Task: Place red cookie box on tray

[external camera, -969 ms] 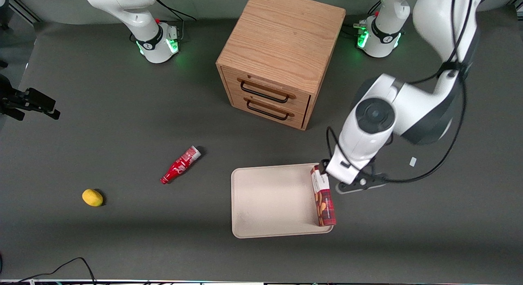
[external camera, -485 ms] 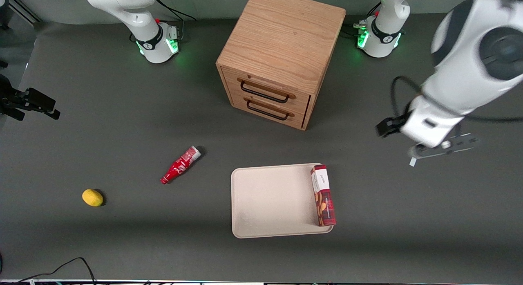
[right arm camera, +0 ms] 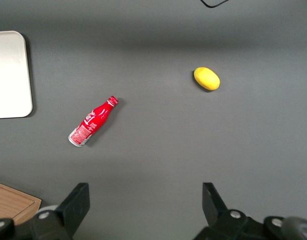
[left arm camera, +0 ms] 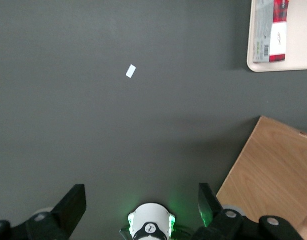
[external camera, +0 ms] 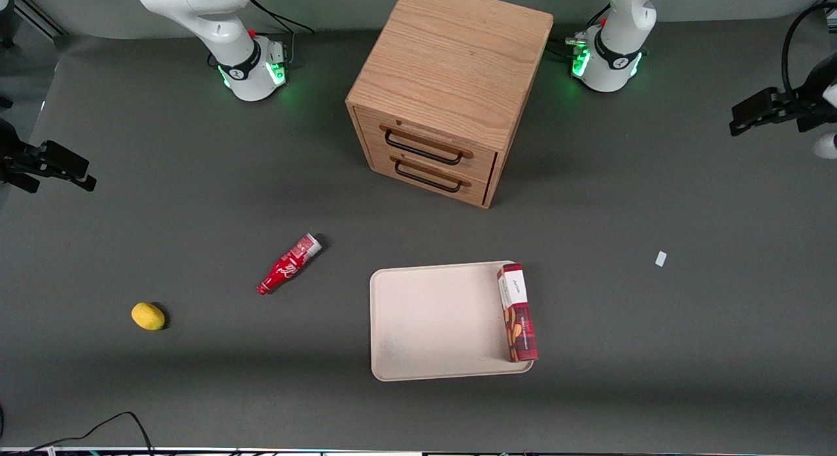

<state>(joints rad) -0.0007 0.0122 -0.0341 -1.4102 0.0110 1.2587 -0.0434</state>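
The red cookie box [external camera: 518, 312] lies flat on the cream tray [external camera: 431, 325], along the tray's edge toward the working arm's end, its white end panel pointing toward the cabinet. Nothing holds it. The left gripper [external camera: 762, 112] is far from the box, high up at the working arm's end of the table, farther from the front camera than the tray. In the left wrist view the gripper [left arm camera: 141, 194] is open and empty, its fingers wide apart. That view also shows the box [left arm camera: 273, 30] on a corner of the tray [left arm camera: 293, 60].
A wooden two-drawer cabinet [external camera: 451, 83] stands farther from the front camera than the tray. A small red bottle [external camera: 288, 264] and a yellow lemon [external camera: 148, 316] lie toward the parked arm's end. A white paper scrap [external camera: 660, 258] lies on the mat beside the tray.
The left gripper has pulled away from the box's end, risen and swung off to the working arm's end of the table. The box stays on the tray, unmoved.
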